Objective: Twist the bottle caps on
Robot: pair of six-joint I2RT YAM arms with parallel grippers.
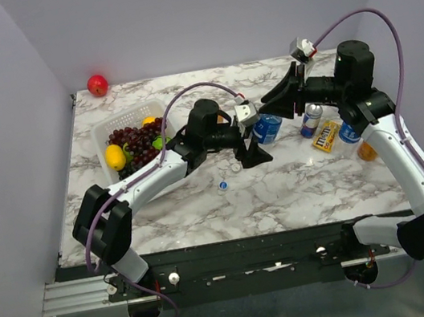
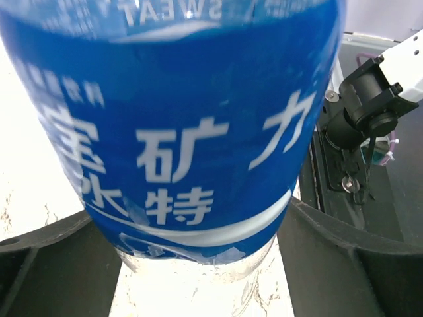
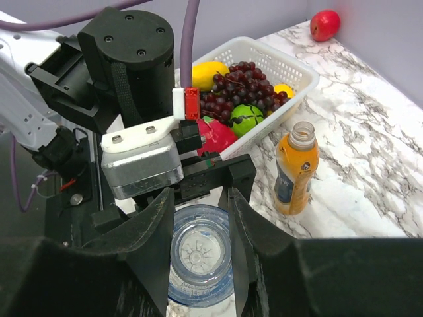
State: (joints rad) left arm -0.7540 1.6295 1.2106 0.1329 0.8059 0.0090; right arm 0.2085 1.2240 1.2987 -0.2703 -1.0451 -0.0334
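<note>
Label on the blue-label bottle [image 2: 178, 132] reads "SWEAT" along the top, with big white Chinese characters on blue under it; 矿力 and 水特 are the ones I can make out. The left gripper [image 2: 198, 261] is still open around its lower body, near the middle of the desk [image 1: 299, 193]. The right gripper [image 3: 201, 244] is pinched tight on a bluish cap [image 3: 201, 254] sitting on top of that same bottle. Bottle count is four: the held one, a second blue-label bottle [image 1: 348, 133] and an orange bottle [image 1: 367, 151] over by the right arm, plus an uncapped orange bottle [image 3: 295, 168] with a dark label beside the basket [image 1: 105, 127]. There are three caps: the gripped one, a blue cap [image 1: 223, 185] and a white cap [image 1: 234, 168] lying loose in front. There's also one drink can [image 1: 311, 119] and one yellow candy packet [image 1: 325, 137], print too small to read. The basket holds grapes and other fruit, and one red apple [image 1: 97, 85] sits in the far corner. The desk is white-grey marble pattern, with plain pale walls [image 1: 196, 15] around it.
</note>
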